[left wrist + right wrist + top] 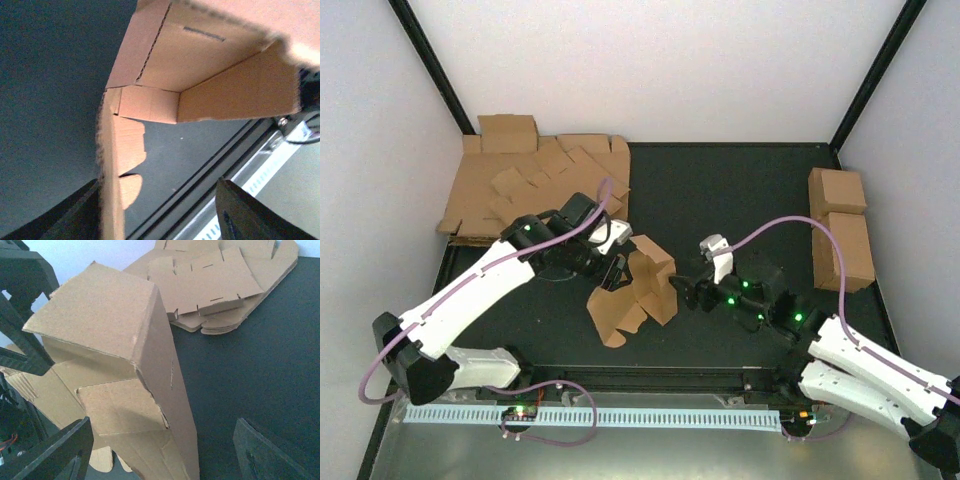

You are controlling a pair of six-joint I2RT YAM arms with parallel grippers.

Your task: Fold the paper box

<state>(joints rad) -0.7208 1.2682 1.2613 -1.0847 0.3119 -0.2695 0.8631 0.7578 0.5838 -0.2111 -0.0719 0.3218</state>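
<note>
Paper box point(638, 290) sits near the middle of the black table point(720, 200), half formed: one end stands up as a folded block while flat flaps and tabs spread on the surface toward 7 o'clock. The left pincer point(613, 268) meets it from about 10 o'clock. In the left wrist view this pincer point(160, 220) has its two sides well apart; a raw cardboard edge of the box point(200, 60) runs just beside the one finger point(75, 215), perhaps touching it, though the dark corner makes that hard to judge. The other finger point(245, 215) is clear of the cardboard.

The right pincer point(682, 291) is at the box's 3 o'clock, close beside it. Its own camera shows the pincer point(160, 455) spread wide, nothing clamped, with the upright end of the box point(125, 365) rising in front of it and the lower flaps reaching down between the fingers.

A heap of flat cardboard sheets point(535, 185) lies at the table's 10 o'clock corner, seen again beyond the box from the right wrist point(220, 285). Two cardboard blocks point(840, 225) sit along the edge at 2 to 3 o'clock, well apart from the box
</note>
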